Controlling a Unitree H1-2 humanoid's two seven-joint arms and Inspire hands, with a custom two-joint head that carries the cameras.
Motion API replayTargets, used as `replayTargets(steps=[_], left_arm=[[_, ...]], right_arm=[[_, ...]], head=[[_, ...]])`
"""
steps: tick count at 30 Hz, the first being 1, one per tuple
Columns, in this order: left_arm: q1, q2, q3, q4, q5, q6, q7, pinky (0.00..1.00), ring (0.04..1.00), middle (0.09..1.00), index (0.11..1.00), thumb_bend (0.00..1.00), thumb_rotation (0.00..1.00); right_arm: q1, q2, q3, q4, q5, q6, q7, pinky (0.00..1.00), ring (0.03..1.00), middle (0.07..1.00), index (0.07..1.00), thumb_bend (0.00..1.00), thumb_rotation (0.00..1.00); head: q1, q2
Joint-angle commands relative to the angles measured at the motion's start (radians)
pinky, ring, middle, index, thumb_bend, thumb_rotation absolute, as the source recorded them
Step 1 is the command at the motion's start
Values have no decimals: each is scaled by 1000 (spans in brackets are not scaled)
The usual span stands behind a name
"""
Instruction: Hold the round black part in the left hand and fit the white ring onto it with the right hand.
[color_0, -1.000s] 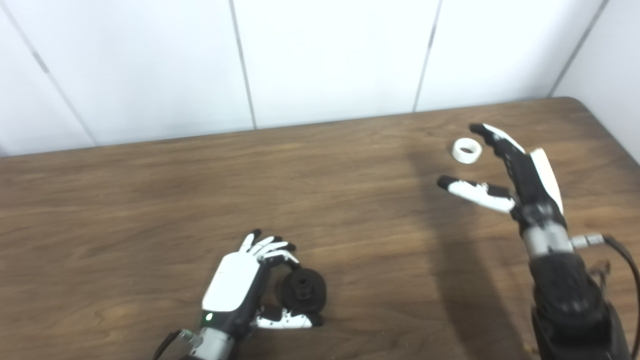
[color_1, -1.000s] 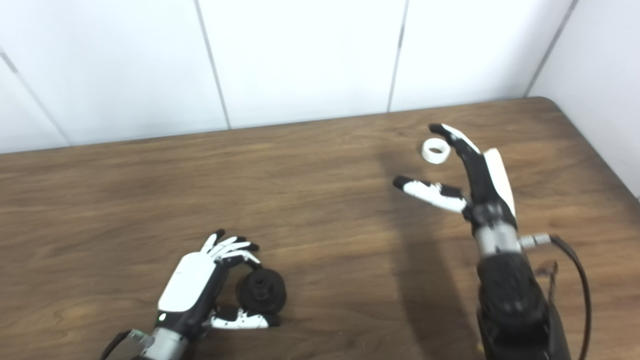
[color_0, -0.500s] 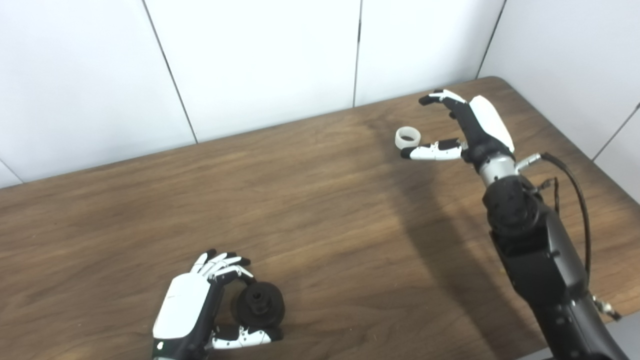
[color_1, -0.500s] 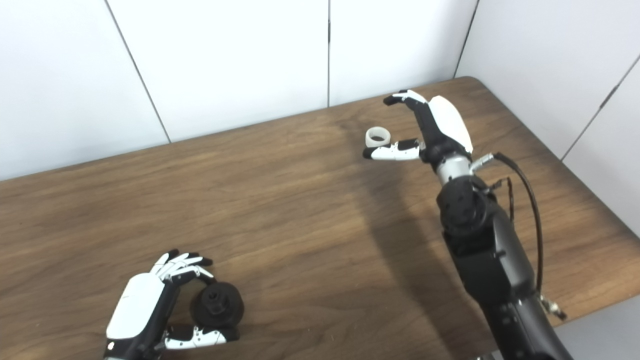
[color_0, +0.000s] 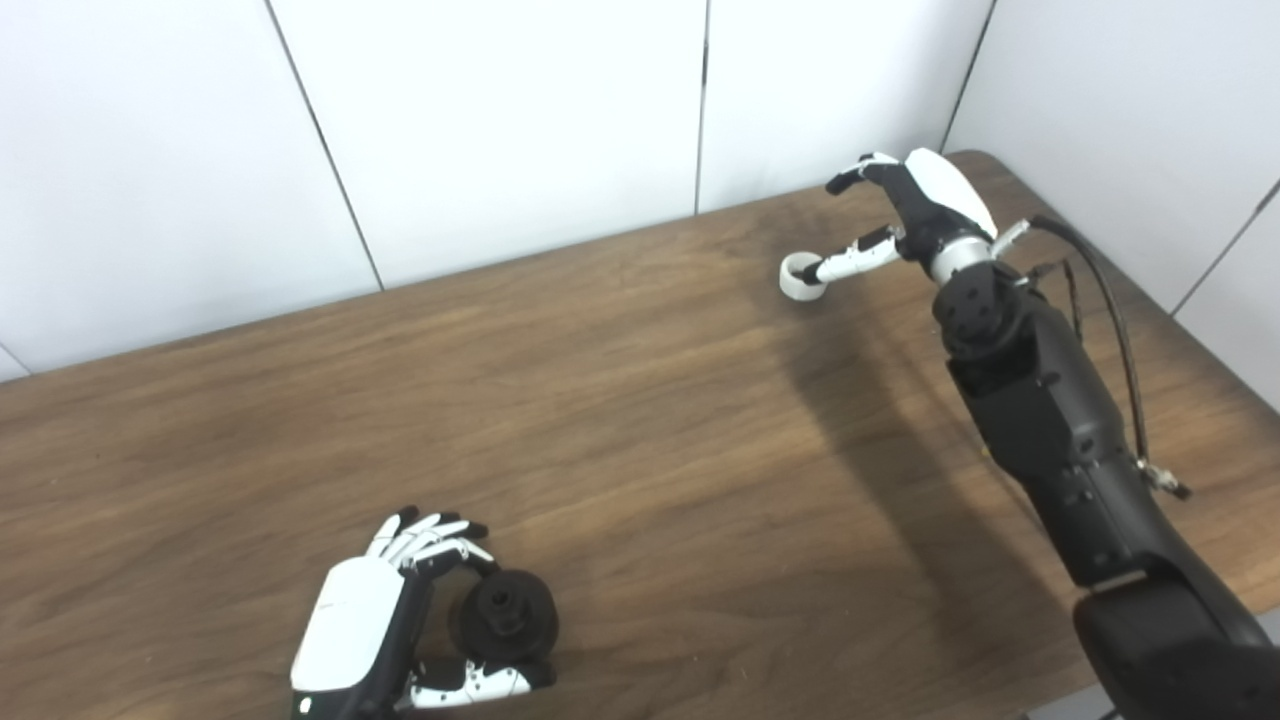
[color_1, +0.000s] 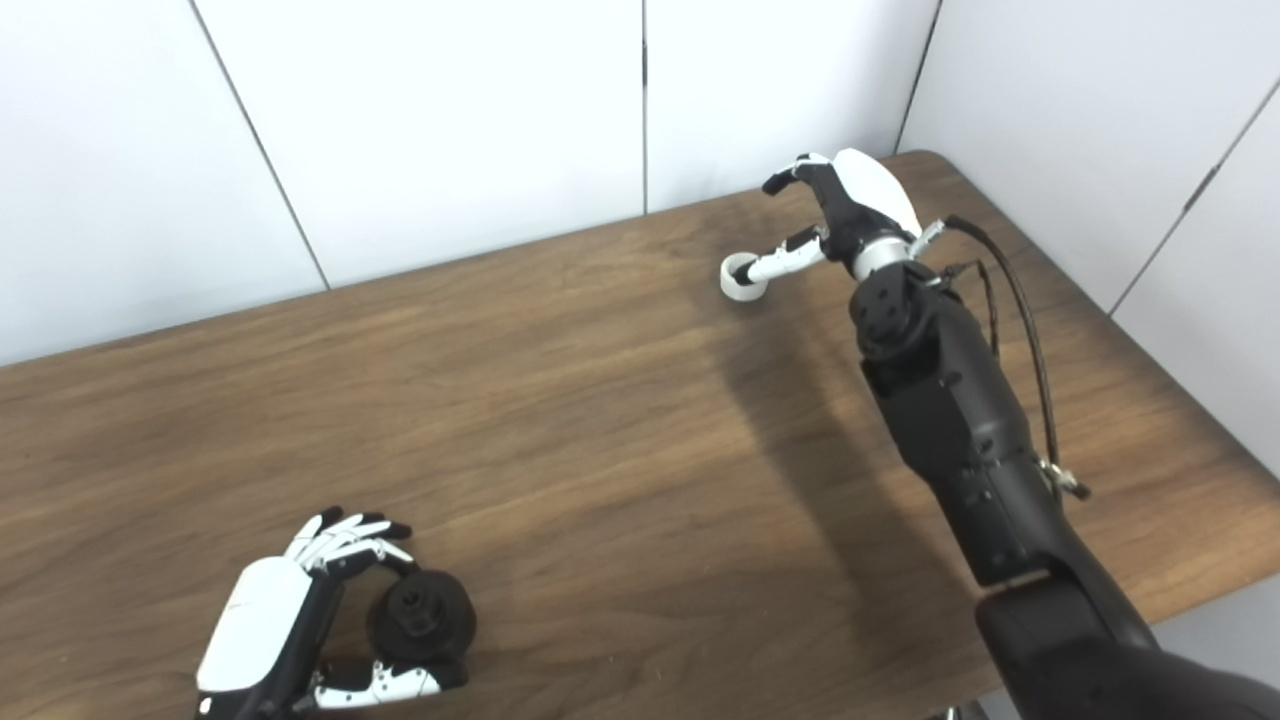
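Left eye view is showing a brown wooden bench standing against white wall panels, with little lying on it besides the two task pieces. Near the front left edge, the left hand is curling its fingers and thumb around the round black part, which is lying flat on the bench between them; whether they are actually gripping it is hard to tell. Well apart from it, at the far right corner, the white ring is lying on the bench. The right hand is reaching over it with its fingers spread apart, the thumb tip touching or dipping into the ring while the other fingers are arching above, clear of it. A black cable is looping beside the right forearm. The arm's shadow is falling across the bench between the two hands.
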Motion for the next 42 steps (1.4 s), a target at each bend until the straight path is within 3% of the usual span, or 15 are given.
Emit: replayTargets(steps=[1, 11, 17, 25, 32, 42], left_arm=[[8, 17, 6, -14, 12, 16, -24, 957, 842, 776, 484, 522, 47], [16, 12, 14, -15, 3, 1, -19, 943, 835, 767, 484, 522, 47], [15, 12, 13, -11, 5, -6, -14, 946, 835, 767, 484, 522, 47], [15, 7, 16, -27, 5, 18, -35, 957, 839, 770, 484, 522, 47], [15, 7, 20, -17, 2, -4, -16, 943, 832, 766, 484, 522, 47], [16, 3, 22, -22, 1, 10, -28, 958, 837, 767, 484, 522, 47]], right_arm=[[-68, -19, 1, 10, -34, -4, 18, 999, 969, 941, 739, 862, 236], [-133, -44, 74, 121, -102, -4, 92, 1000, 1000, 978, 758, 890, 281], [-155, -53, 108, 157, -113, -4, 113, 1000, 1000, 1000, 749, 927, 258], [-145, -64, 149, 178, -113, -6, 87, 1000, 1000, 1000, 738, 932, 254], [-133, -90, 177, 190, -110, -15, 57, 1000, 1000, 1000, 728, 917, 244], [-126, -111, 194, 186, -97, -17, 38, 1000, 1000, 987, 699, 911, 250]], head=[[-4, -3], [4, -9], [9, -10], [12, -15], [16, -14], [17, -13]])
